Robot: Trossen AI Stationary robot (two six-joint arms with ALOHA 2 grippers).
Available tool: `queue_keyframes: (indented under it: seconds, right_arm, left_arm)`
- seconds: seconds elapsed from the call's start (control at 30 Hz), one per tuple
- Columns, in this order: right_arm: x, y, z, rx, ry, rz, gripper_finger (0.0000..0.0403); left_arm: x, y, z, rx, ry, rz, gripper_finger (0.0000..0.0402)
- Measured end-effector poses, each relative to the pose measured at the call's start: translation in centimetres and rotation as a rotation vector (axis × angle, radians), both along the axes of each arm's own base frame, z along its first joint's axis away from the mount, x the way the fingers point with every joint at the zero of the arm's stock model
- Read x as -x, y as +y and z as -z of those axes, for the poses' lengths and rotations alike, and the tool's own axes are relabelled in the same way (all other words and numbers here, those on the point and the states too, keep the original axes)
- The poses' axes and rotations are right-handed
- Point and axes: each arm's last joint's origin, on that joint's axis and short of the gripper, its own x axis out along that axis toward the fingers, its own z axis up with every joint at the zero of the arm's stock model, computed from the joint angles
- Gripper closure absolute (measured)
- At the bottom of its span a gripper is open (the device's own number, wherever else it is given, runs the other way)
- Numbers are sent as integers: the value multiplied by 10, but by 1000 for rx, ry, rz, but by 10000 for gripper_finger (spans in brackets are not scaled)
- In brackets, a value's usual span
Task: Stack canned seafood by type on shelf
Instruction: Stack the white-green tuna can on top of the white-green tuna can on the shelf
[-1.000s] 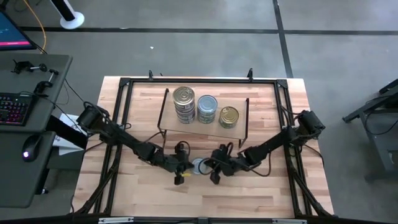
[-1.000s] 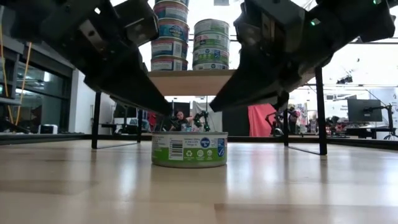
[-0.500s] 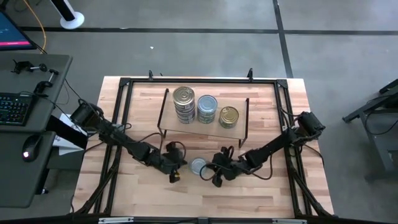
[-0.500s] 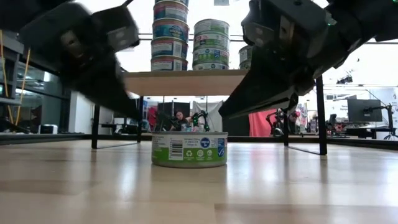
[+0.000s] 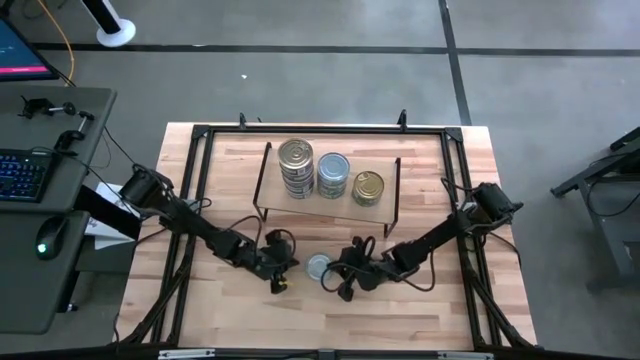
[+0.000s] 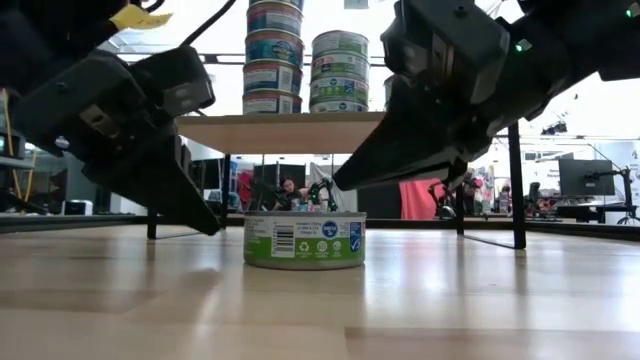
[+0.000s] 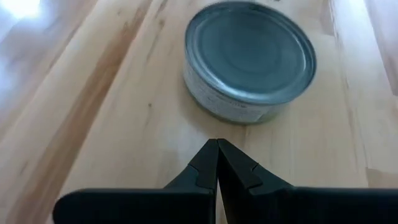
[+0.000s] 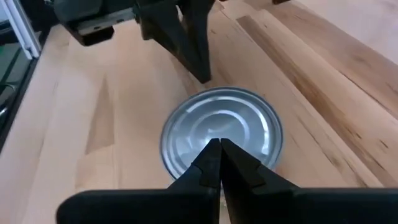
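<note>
High view puts 1 loose tin (image 5: 318, 266) on the wooden tabletop (image 5: 450, 310), in front of the shelf (image 5: 372, 205) and well apart from it. This tin has a plain silver lid and, seen from the low view (image 6: 305, 240), a green and white label band. It stands upright and nothing touches it.

Both arms reach in toward it from opposite sides. On the left, the gripper (image 5: 281, 281) sits low just beside the tin, its fingers (image 7: 205, 168) pressed together to a point with nothing between them; from its wrist camera the tin (image 7: 250, 59) lies just ahead of the tips. On the right, the gripper (image 5: 343, 288) is likewise just beside the tin, and its fingers (image 8: 208, 163) are pinched together and empty too, their tips over the near edge of the lid (image 8: 222, 132). From the low view each gripper hangs above the tabletop on its own side of the tin, left (image 6: 205, 225) and right (image 6: 340, 185), clear of it.

On the shelf, 3 groups stand abreast: a tall stack with a gold lid (image 5: 295, 154), a shorter stack with a pale blue-silver lid (image 5: 333, 166), and a lower gold-lidded one (image 5: 368, 185). The low view shows 4 tins in the tall stack (image 6: 274, 60) and 3 in the next (image 6: 340, 72).
</note>
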Motion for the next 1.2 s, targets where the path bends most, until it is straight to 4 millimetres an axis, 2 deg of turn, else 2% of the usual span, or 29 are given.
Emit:
queue_keyframes:
  seconds: [0.3,0.47,0.8,1.2]
  right_arm:
    - [2,-1,3,14,37,0,403]
    - [3,-1,4,3,50,10,403]
    - [8,9,18,-62,65,77,403]
    - [19,26,20,-68,81,33,403]
  left_arm:
    - [-11,-6,19,52,-27,20,401]
    - [-16,-9,23,82,-28,-20,402]
    - [-18,-8,11,66,-68,-43,402]
    - [-32,-18,-9,32,-149,-6,402]
